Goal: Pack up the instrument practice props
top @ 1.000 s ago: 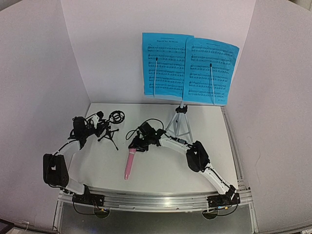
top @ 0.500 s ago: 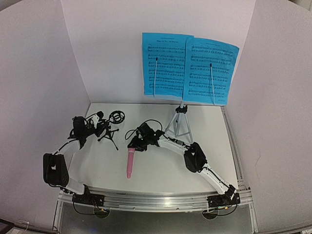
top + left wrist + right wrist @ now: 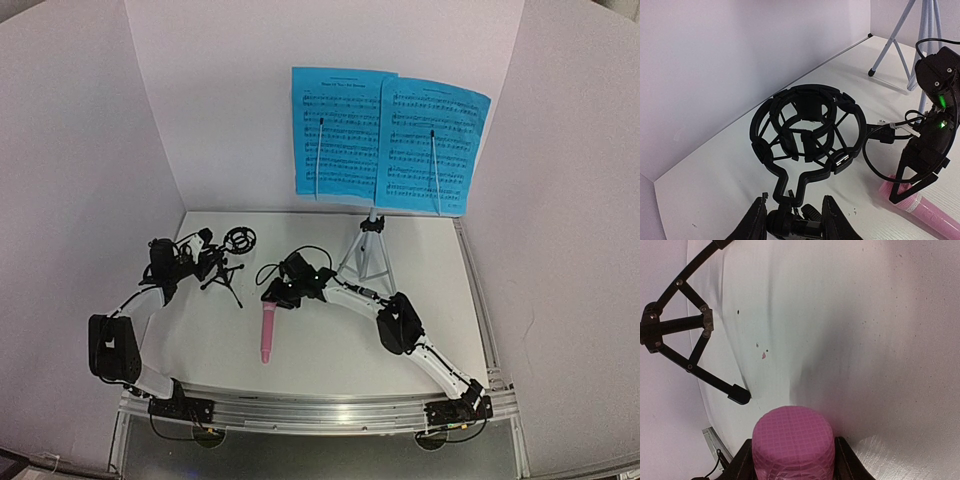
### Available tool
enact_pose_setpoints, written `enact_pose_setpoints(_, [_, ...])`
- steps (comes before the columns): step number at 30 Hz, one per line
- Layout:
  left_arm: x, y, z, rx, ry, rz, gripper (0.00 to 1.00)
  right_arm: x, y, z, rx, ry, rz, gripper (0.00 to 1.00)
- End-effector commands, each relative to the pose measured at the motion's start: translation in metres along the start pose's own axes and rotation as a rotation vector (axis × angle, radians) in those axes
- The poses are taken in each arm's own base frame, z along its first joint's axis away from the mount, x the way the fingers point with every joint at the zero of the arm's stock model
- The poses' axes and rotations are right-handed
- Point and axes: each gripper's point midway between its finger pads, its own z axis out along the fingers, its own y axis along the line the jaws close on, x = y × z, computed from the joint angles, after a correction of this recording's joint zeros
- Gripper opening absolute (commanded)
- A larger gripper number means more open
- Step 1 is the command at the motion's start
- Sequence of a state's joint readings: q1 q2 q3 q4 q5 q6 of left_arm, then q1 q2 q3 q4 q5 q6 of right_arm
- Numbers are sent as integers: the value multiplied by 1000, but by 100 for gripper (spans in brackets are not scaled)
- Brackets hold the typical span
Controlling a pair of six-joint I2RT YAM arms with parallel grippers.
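The pink microphone (image 3: 267, 333) lies on the table. My right gripper (image 3: 279, 296) is shut on its mesh head (image 3: 792, 442), with a finger (image 3: 741, 461) on either side. The small black mic stand (image 3: 225, 262) stands at the left, its ring mount (image 3: 807, 127) tilted toward the back wall. My left gripper (image 3: 792, 222) is shut on the stand's joint just below the ring. Two blue sheet-music pages (image 3: 385, 140) rest on the music stand, whose silver tripod (image 3: 368, 255) stands at the back. The stand's desk is hidden behind the pages.
White walls close in the table at the back and both sides. The mic stand's black legs (image 3: 690, 350) spread just left of the microphone head. The silver tripod's legs (image 3: 900, 35) and a black cable (image 3: 880, 150) are close to my right gripper (image 3: 914, 190).
My right gripper has shifted the microphone slightly, swinging its handle end a little to the right. The left arm and the mic stand have not moved.
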State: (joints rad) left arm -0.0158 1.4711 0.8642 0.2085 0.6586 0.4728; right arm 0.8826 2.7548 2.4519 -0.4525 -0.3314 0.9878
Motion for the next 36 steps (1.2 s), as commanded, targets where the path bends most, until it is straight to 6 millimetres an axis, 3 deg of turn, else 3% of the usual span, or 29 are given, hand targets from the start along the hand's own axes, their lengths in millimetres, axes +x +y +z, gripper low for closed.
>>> enact_pose_setpoints(1, [22, 4, -1, -23, 82, -9, 31, -4, -12, 4, 46, -43, -11, 37])
enact_pose_setpoints(15, [2, 8, -3, -14, 54, 19, 58, -10, -14, 3, 62, -91, 13, 48])
enact_pose_setpoints(22, [-10, 10, -6, -12, 41, 17, 61, -13, -6, -3, 51, -109, 4, 59])
enact_pose_setpoints(30, [-25, 12, -11, -12, 33, -3, 63, -18, 3, -10, 37, -132, -4, 60])
enact_pose_setpoints(36, [-29, 12, -32, -21, 54, -26, 65, -23, 36, -30, -24, -161, -58, 61])
